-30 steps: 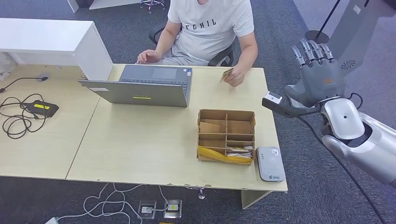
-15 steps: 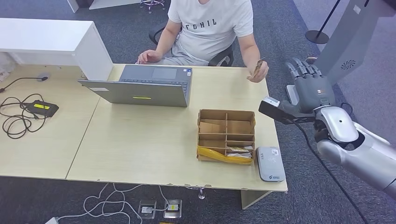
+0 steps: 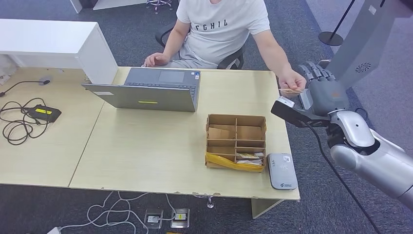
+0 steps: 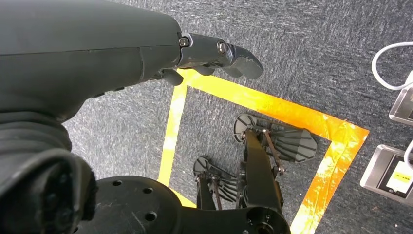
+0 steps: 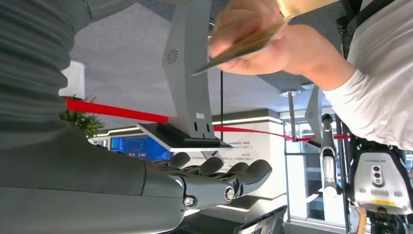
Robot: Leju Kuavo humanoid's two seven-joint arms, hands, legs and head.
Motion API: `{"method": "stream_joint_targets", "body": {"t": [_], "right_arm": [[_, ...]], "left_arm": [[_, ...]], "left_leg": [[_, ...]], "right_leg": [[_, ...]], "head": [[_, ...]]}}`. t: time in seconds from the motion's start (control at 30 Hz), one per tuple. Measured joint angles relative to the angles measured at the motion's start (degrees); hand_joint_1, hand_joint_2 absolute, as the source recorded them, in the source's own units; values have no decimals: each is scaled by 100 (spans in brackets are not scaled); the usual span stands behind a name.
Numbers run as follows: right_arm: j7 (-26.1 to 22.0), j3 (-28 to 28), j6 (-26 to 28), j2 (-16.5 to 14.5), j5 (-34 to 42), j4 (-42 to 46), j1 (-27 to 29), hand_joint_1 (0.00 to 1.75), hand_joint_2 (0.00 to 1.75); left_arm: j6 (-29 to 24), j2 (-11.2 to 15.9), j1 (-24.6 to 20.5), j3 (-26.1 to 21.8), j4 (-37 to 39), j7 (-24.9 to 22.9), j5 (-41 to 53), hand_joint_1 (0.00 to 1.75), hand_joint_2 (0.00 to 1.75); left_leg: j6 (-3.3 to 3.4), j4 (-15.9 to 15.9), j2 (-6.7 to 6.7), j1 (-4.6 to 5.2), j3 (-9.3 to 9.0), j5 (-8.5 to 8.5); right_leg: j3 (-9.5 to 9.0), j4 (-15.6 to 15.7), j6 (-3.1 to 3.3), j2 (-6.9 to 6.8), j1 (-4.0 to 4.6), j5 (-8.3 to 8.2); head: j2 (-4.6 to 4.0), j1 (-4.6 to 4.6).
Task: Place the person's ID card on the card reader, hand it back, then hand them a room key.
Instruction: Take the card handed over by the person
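Note:
A person's hand (image 3: 291,79) holds out a tan ID card (image 3: 291,90) right next to my right hand (image 3: 323,91), past the desk's right edge. That hand is raised, fingers apart, with nothing in it. In the right wrist view the ID card (image 5: 243,45) is pinched in the person's fingers, apart from my fingers (image 5: 221,179). The grey card reader (image 3: 282,170) lies at the desk's front right corner. Key cards (image 3: 249,157) sit in a front compartment of the cardboard box (image 3: 236,120). My left hand (image 4: 214,52) hangs over the floor, holding nothing.
An open laptop (image 3: 151,90) stands at the back of the desk (image 3: 146,146) in front of the seated person (image 3: 221,29). A white cabinet (image 3: 53,44) and cables with a charger (image 3: 43,113) are on the left. A grey kiosk stand (image 3: 370,34) rises behind my right hand.
The person's hand has carried the ID card from over the desk out to the right, up to my right hand. My right hand has come lower and nearer the desk edge.

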State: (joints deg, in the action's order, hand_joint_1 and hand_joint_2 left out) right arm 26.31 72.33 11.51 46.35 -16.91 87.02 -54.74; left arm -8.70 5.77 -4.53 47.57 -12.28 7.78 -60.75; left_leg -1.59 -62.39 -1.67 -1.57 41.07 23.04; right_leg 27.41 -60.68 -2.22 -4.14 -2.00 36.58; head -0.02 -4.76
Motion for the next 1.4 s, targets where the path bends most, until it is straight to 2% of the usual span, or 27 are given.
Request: {"method": "stream_joint_targets", "body": {"t": [0.27, 1.0, 1.13, 1.4], "right_arm": [[-8, 5, 272, -73, -244, -219, -2, 0, 175], [64, 43, 268, -192, -420, -495, -6, 0, 175], [74, 50, 254, -192, -419, -506, -6, 175, 175], [219, 55, 245, -178, -503, -513, -6, 175, 175]], "left_arm": [[-74, 0, -11, 28, 0, -17, -26, 0, 0], [-64, 4, -17, 180, 2, -22, -52, 0, 0], [-46, 10, -18, 222, 1, -22, -52, 0, 0], [-30, 11, -18, 278, 2, -22, -54, 0, 0]], "left_leg": [[0, 0, 0, 0, 0, 0], [0, 0, 0, 0, 0, 0], [0, -1, 0, 0, 0, 0], [0, -1, -1, -1, 0, 0]], "right_leg": [[-1, 0, 0, 0, 0, 0], [1, 0, 0, 1, 0, 0], [1, 0, 0, 1, -1, 0], [2, 0, 0, 1, -1, 0]], "head": [[0, 0], [0, 0], [0, 0], [0, 0]]}}
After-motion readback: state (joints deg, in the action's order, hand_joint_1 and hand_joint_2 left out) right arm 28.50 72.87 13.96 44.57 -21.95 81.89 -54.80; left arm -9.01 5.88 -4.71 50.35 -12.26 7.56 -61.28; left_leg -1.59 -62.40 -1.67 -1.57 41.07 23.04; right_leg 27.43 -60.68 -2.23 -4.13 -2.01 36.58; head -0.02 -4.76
